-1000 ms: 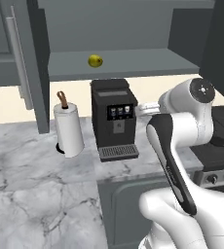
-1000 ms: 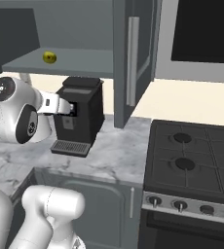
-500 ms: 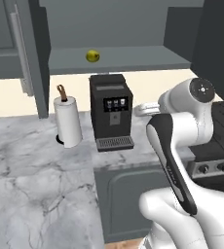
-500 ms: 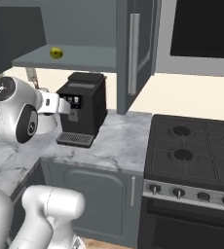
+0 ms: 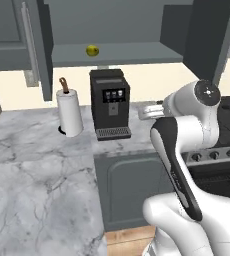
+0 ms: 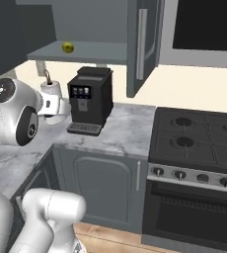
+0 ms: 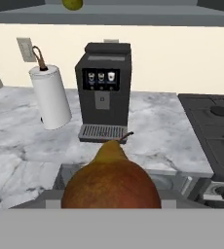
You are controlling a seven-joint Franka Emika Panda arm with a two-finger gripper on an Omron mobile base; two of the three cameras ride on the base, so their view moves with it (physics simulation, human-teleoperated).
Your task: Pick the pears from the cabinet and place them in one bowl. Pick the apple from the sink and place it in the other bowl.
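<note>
**Marble counter, open cabinet, one pear in hand**

Grey-veined marble counter (image 5: 37,170) carries a black coffee machine (image 5: 109,105) with a paper towel roll (image 5: 69,112) just beside it at nine o'clock. Overhead, the cabinet (image 5: 117,52) stands open, and the yellow-green pear (image 5: 92,50) sits on its shelf at roughly eleven o'clock from the machine. A stove (image 6: 199,143) adjoins the counter. The gripper (image 7: 111,202) is pinched onto the brownish-red pear (image 7: 111,182), stem at twelve o'clock.
</note>
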